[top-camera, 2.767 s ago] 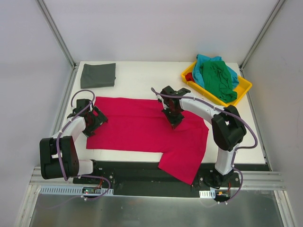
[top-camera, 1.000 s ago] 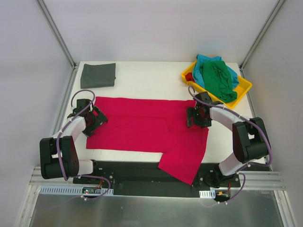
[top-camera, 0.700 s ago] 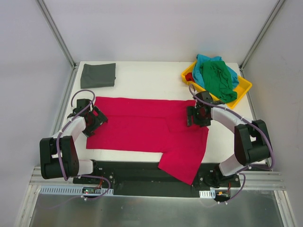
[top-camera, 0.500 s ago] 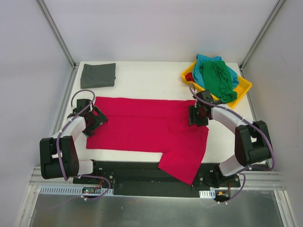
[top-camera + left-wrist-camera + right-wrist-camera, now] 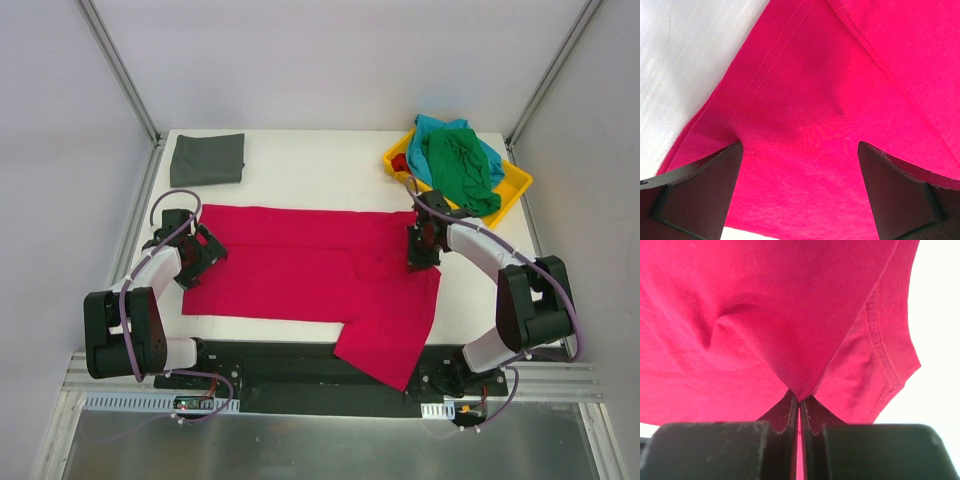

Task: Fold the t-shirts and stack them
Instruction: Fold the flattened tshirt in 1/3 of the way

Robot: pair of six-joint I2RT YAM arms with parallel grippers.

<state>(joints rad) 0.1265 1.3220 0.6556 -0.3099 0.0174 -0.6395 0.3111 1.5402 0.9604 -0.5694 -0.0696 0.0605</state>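
The crimson red t-shirt (image 5: 310, 265) lies spread across the white table, its lower right part hanging over the front edge. My right gripper (image 5: 420, 255) is shut on a pinched fold of the red t-shirt (image 5: 790, 330) near its right edge. My left gripper (image 5: 197, 256) is open over the shirt's left edge, and red cloth (image 5: 805, 115) fills the space between its fingers (image 5: 700, 190). The dark grey t-shirt (image 5: 207, 158) lies folded at the back left. The green t-shirt (image 5: 462, 170) and teal t-shirt (image 5: 432, 128) are heaped in the yellow tray.
The shallow yellow tray (image 5: 515, 185) stands at the back right corner, close behind my right arm. A bit of red cloth (image 5: 401, 162) shows at its left end. Metal frame posts stand at the table's back corners.
My right gripper moved from the shirt's middle to its right edge, then closed on a fold of the red cloth there. The left arm has not moved.
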